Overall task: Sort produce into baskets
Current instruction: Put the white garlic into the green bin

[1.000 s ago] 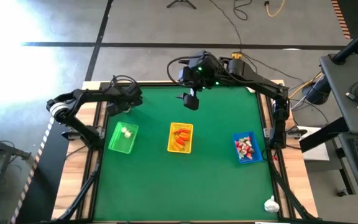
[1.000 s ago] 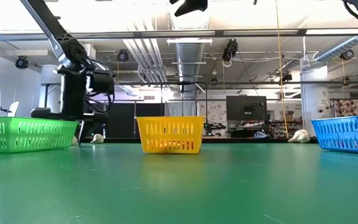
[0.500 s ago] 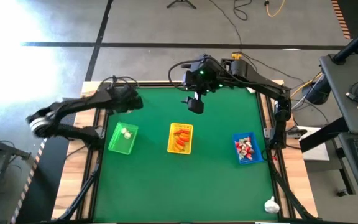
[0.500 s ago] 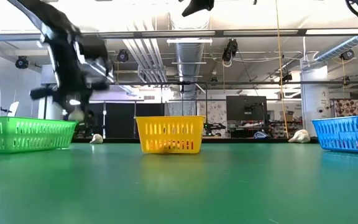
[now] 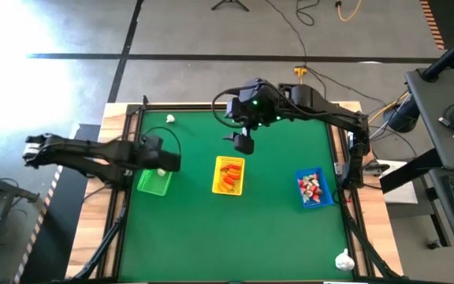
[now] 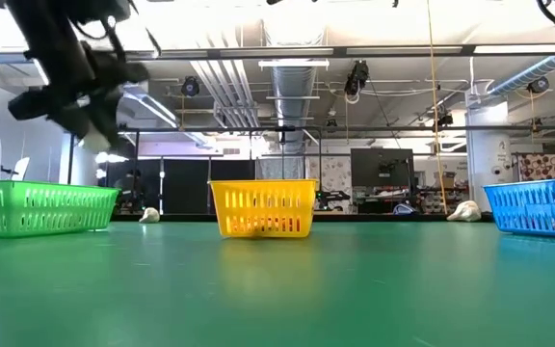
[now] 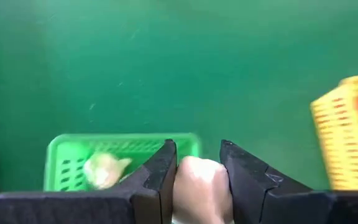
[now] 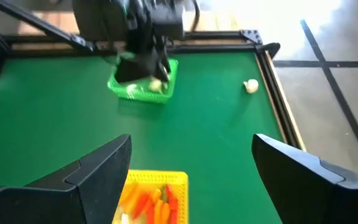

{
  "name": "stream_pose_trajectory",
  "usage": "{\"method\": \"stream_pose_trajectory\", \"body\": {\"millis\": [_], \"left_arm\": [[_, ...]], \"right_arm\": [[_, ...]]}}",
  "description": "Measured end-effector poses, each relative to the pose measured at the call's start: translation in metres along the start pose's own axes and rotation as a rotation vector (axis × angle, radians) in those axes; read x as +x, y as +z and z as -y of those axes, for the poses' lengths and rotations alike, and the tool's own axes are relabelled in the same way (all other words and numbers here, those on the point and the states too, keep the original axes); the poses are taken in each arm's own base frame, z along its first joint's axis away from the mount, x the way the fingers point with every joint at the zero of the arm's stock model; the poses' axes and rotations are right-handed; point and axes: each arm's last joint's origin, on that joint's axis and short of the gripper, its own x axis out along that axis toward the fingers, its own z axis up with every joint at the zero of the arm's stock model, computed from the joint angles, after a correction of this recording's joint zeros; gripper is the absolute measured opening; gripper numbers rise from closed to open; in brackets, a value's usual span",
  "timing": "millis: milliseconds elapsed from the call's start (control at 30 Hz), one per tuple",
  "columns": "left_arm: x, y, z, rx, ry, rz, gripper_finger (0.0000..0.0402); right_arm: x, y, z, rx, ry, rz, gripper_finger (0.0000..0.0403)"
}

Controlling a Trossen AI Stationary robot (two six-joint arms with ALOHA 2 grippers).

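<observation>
Left wrist view: your left gripper (image 7: 199,180) has clamped a cream piece (image 7: 197,186) — now carried above the green basket (image 7: 64,165); right gripper (image 8: 191,171) gapes empty.

Strong glare is seen on the floor (image 5: 22,31) at upper left; the left arm (image 6: 70,72) is smeared by motion blur.

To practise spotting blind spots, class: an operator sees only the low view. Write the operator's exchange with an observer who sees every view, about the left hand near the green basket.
Operator: Is the left hand carrying anything?
Observer: Yes. Its wrist view shows the left hand shut on a cream piece.
Operator: Is the green basket empty?
Observer: No. The green basket already holds a second cream piece.
</observation>
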Motion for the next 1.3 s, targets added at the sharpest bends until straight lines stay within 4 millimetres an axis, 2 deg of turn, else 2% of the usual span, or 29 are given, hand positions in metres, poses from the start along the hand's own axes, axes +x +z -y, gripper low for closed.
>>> {"method": "stream_pose_trajectory", "body": {"millis": [267, 467, 700, 867, 1000, 1100, 1167, 1300], "left_arm": [[0.038, -0.022, 0.004, 0.049, 0.208, -0.062, 0.0094], [0.053, -0.03, 0.006, 0.174, 0.29, -0.095, 0.0129], [0.051, -0.026, 0.01, 0.341, 0.293, -0.064, 0.0185], [0.037, -0.015, 0.013, 0.332, 0.259, -0.032, 0.0226], [0.02, 0.01, 0.023, 0.332, 0.212, 0.072, 0.0238], [0.021, 0.044, 0.024, 0.312, 0.271, 0.112, 0.024], [0.033, 0.07, 0.016, 0.283, 0.338, 0.086, 0.024], [0.07, 0.115, -0.009, 0.128, 0.376, 0.014, 0.024]], "right_arm": [[0.0, 0.005, -0.02, 0.096, 0.038, 0.038, 0.0325], [-0.001, 0.006, -0.047, 0.186, 0.097, 0.033, 0.0325], [-0.005, 0.005, -0.079, 0.348, 0.165, 0.009, 0.0325], [-0.007, 0.01, -0.088, 0.436, 0.215, 0.047, 0.0325], [-0.02, 0.024, -0.082, 0.397, 0.25, 0.187, 0.0325], [-0.03, 0.031, -0.071, 0.304, 0.227, 0.283, 0.0325], [-0.032, 0.032, -0.062, 0.248, 0.199, 0.306, 0.0325], [-0.028, 0.031, -0.044, 0.133, 0.157, 0.302, 0.0325]]}}
